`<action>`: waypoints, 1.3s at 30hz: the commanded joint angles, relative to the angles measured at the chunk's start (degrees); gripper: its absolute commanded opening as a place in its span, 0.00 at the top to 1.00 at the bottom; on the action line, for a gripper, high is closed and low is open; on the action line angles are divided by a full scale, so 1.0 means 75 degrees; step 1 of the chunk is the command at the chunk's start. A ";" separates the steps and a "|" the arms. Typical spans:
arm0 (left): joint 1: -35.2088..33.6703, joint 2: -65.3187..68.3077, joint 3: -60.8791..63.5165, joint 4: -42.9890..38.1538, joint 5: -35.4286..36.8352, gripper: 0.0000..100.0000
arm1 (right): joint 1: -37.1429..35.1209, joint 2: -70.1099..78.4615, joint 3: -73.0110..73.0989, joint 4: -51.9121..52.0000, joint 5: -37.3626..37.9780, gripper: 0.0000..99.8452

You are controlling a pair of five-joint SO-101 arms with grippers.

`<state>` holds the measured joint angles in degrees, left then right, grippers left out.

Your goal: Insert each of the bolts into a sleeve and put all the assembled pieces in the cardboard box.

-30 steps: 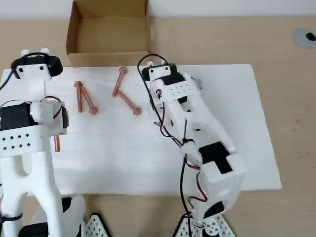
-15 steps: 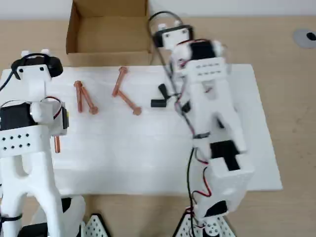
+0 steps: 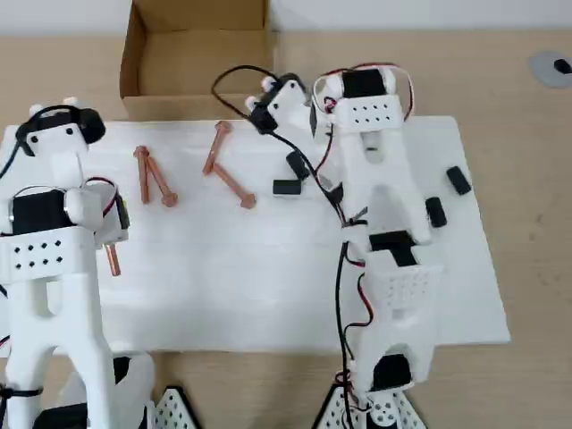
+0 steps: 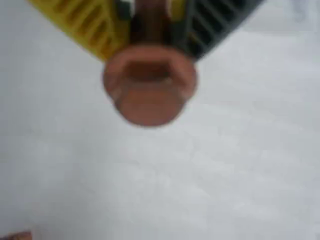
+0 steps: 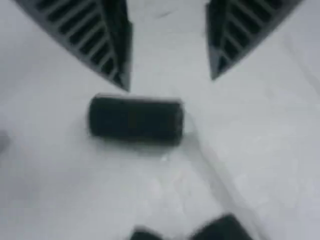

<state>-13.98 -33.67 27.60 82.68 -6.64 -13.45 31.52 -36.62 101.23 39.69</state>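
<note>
High view puts the cardboard box (image 3: 197, 63) at the far edge of the counter (image 3: 527, 223), right behind the white sheet (image 3: 223, 286). Four loose bolts (image 3: 234, 186) and a few black sleeves (image 3: 435, 212) lie on the sheet. The left hand (image 4: 150, 20) is clamped on a bolt (image 4: 149, 82), head poking out. The right hand (image 5: 167, 45) is spread wide over one sleeve (image 5: 136, 119). Both parts look light and rigid, I'd guess. That sleeve's round and may roll, so pinch it mid-body and leave the ends free.

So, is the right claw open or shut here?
Open. The right claw has fingers apart near a black sleeve, white sheet showing between.
</note>
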 commanded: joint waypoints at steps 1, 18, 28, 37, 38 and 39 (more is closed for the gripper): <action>-0.0176 -0.0229 -0.0070 -0.0152 0.0152 0.99 | -0.0416 -0.0029 -0.0768 0.0152 0.0703 0.84; -0.0821 -0.0229 0.0516 -0.0961 0.0199 0.99 | -0.1354 0.0697 -0.0147 0.0152 0.1770 0.80; -0.0844 -0.0229 0.0621 -0.1184 0.0188 0.99 | -0.1342 0.2210 -0.1647 0.0152 0.2204 0.80; -0.0844 -0.0229 0.1149 -0.1582 0.0152 0.99 | -0.1330 0.3229 -0.1799 0.0152 0.2403 0.80; -0.0844 -0.0229 0.1172 -0.1582 0.0152 0.99 | -0.1330 0.3288 -0.1799 0.0152 0.2403 0.80; -0.0832 -0.0229 0.1172 -0.1582 0.0152 0.99 | -0.1319 0.3323 -0.1799 0.0152 0.2403 0.80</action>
<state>-19.52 -33.67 36.66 71.78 -5.67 -23.65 54.55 -49.98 101.67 56.84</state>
